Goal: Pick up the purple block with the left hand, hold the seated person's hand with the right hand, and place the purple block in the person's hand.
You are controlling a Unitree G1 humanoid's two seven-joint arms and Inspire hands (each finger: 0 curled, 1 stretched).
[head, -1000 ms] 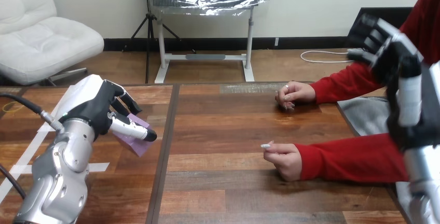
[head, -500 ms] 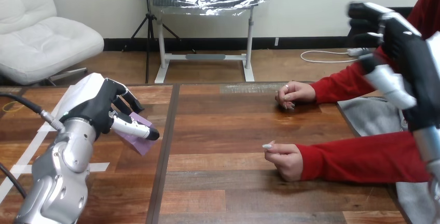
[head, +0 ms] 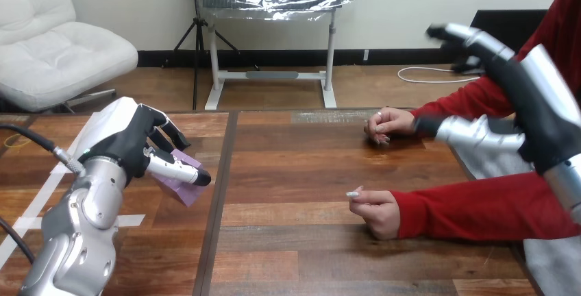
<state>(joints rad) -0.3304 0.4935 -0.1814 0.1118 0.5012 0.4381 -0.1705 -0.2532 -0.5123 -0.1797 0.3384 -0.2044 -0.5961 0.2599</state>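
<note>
The purple block (head: 181,181) is held above the table at the left, partly covered by my left hand (head: 133,142). That hand's fingers curl over the block's top and its thumb lies across the block's front, so it is shut on the block. My right hand (head: 521,97) is raised at the right, open, with fingers stretched out to the left and thumb spread. It hovers above the person's red sleeves without touching them. The person's near hand (head: 375,210) rests as a loose fist on the table. Farther back rests the person's far hand (head: 387,125), also closed.
A strip of white tape (head: 27,217) crosses the table's left part. A dark seam (head: 219,193) runs front to back between two tabletops. The person's red-sleeved forearms (head: 479,207) lie across the table's right side.
My right hand has swung down and leftward, turning from upright to stretched flat over the person's forearms. My left hand and the purple block have stayed where they were.
</note>
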